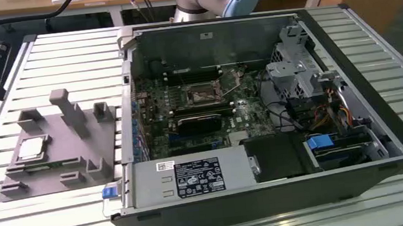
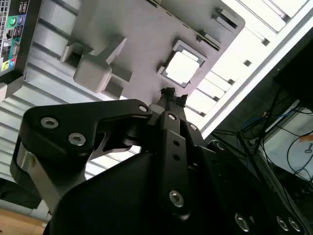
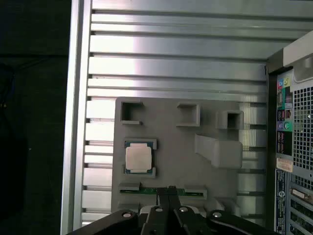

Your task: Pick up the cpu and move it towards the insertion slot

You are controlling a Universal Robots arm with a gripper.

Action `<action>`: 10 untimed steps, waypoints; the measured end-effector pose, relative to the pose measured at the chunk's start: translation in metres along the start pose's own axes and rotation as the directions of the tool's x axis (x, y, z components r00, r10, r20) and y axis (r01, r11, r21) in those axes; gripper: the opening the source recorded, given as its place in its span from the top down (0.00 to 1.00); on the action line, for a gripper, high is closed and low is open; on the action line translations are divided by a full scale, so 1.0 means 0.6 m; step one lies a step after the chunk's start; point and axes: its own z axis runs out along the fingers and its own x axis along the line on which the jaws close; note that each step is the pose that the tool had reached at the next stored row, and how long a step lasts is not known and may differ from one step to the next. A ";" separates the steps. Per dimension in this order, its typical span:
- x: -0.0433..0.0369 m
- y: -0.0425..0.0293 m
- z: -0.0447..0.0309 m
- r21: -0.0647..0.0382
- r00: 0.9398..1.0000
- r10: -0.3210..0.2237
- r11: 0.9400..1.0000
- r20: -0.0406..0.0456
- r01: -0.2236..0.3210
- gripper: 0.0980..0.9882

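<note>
The cpu (image 1: 32, 148), a small square chip with a pale silver top, lies flat in a recess of the grey tray (image 1: 78, 141) at the exterior view's left. In both wrist views the cpu (image 3: 139, 158) (image 2: 182, 67) sits well below my gripper (image 3: 170, 190) (image 2: 171, 94). Its two black fingers are pressed together with nothing between them, hanging above the tray off to one side of the chip, apart from it. The insertion slot (image 1: 201, 93), a shiny metal frame around a dark centre, sits on the motherboard inside the open computer case.
A thin green memory stick (image 3: 149, 190) lies on the tray near the cpu, among raised grey posts (image 1: 61, 101). A black heatsink block (image 1: 202, 123), cables and a drive cage (image 1: 297, 67) crowd the case (image 1: 356, 187). The table is slatted metal (image 1: 70, 53).
</note>
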 end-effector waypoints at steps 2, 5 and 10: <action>0.000 0.000 0.000 0.000 1.000 0.000 1.000 0.000 0.000 1.00; 0.000 0.000 0.000 0.000 1.000 0.000 1.000 0.000 0.000 1.00; 0.000 0.000 0.000 0.000 1.000 0.000 1.000 0.000 0.000 1.00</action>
